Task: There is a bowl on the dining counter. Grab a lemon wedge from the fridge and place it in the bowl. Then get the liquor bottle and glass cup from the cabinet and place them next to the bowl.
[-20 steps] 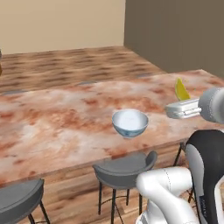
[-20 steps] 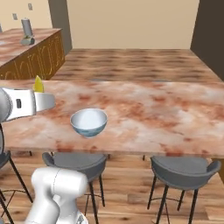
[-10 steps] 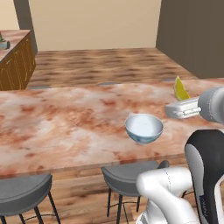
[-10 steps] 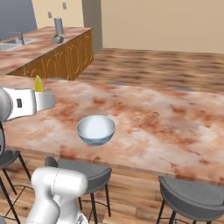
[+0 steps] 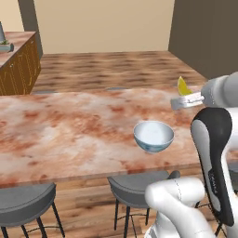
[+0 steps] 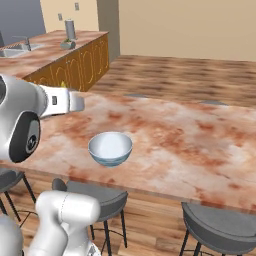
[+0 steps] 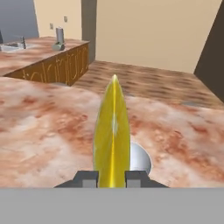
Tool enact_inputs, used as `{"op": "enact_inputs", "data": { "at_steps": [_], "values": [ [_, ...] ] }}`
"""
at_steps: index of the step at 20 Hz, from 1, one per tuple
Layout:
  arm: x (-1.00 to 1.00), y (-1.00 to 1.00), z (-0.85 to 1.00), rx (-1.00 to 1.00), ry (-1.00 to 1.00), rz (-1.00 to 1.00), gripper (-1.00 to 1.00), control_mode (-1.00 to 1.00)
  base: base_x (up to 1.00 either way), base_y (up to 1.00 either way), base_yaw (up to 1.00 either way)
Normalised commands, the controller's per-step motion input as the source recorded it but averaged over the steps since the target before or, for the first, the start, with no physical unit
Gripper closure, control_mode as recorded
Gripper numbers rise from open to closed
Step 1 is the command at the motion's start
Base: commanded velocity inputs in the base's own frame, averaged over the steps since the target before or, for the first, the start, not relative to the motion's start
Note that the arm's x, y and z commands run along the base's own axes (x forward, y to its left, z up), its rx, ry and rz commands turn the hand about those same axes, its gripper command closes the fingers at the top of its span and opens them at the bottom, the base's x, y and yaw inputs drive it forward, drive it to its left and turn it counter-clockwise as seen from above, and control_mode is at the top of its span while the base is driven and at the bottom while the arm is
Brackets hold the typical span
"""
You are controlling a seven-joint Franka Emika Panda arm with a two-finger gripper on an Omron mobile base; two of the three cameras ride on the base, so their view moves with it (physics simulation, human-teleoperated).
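The lemon wedge (image 7: 112, 135) stands upright between the two dark fingertips (image 7: 89, 177) of the gripper (image 7: 112, 176), which pinch it at its lower end, and its thin edge faces the hand camera. It is probably light, soft and wet, so a strong squeeze could crush it, and a weak one could let it slip; the narrow flanks near the rind seem the best place to hold. In the left base view the wedge (image 5: 183, 85) rises above the gripper (image 5: 184, 102), over the dining counter (image 5: 60, 135) and beside the white bowl (image 5: 154, 136), not yet above it. The bowl looks stiff and stable, with a wide open mouth, so the release needs little precision.
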Motion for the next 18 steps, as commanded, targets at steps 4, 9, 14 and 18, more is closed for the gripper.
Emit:
{"op": "enact_inputs", "data": {
  "at_steps": [4, 9, 14, 18],
  "values": [
    [1.0, -0.14, -0.34, 0.0, 0.33, 0.0, 1.0, -1.0, 0.0, 0.0, 0.0],
    [0.99, -0.05, -0.74, -0.02, 0.31, 0.01, 1.0, -1.0, 0.0, 0.0, 0.0],
    [0.61, -0.14, -0.98, -0.01, 0.19, 0.07, 1.0, -1.0, 0.0, 0.0, 0.0],
    [0.36, -0.08, -0.92, 0.0, 0.07, 0.06, 1.0, -1.0, 0.0, 0.0, 0.0]
  ]
}}
